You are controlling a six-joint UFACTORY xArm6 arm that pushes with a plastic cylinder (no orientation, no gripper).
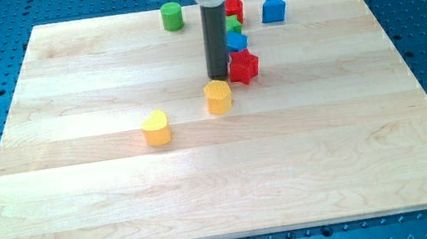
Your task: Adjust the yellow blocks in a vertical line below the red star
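Observation:
The red star (245,66) lies near the board's top middle. A yellow hexagon block (218,97) sits just below and to the left of it. A second yellow block (157,128), rounded like a heart, lies further left and lower. My tip (219,78) stands directly above the yellow hexagon's top edge, touching or nearly so, and just left of the red star.
A blue block (237,41), a green block (233,24) and a red block (234,8) stack in a column above the red star. A green cylinder (172,15) is at the top, a blue house-shaped block (272,9) at the top right. The wooden board (85,221) lies on a blue perforated table.

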